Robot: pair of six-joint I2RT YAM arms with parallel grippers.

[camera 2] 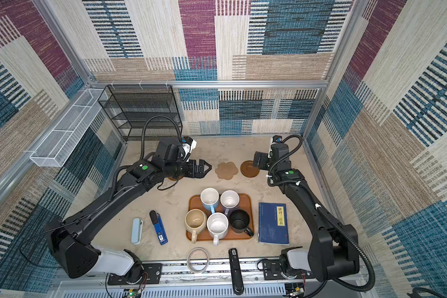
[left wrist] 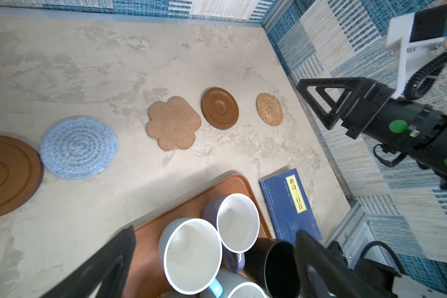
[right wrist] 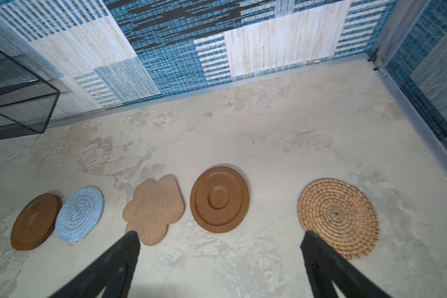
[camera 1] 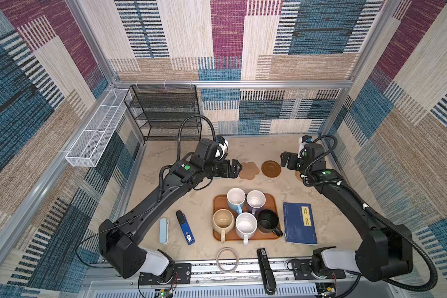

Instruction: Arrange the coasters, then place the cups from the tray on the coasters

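Note:
Five coasters lie in a row near the back wall: brown disc [right wrist: 35, 222], blue-grey woven round [right wrist: 79, 214], tan flower [camera 1: 248, 169], second brown disc [camera 1: 271, 168], rattan round [right wrist: 338, 218]. The orange tray [camera 1: 272, 198] holds the cups: light blue [camera 1: 236, 198], lavender [camera 1: 256, 200], beige [camera 1: 223, 219], speckled white [camera 1: 246, 224], black [camera 1: 268, 219]. My left gripper [camera 1: 239, 166] hovers open and empty just left of the flower coaster. My right gripper [camera 1: 283, 160] is open and empty between the second disc and the rattan round, which its arm partly hides in both top views.
A dark blue book [camera 1: 299, 223] lies right of the tray. A blue stapler [camera 1: 185, 227] and a pale blue case [camera 1: 163, 231] lie to its left. A clear ring [camera 1: 227, 259] and a black bar [camera 1: 265, 268] sit at the front edge. A black mesh shelf [camera 1: 163, 111] stands back left.

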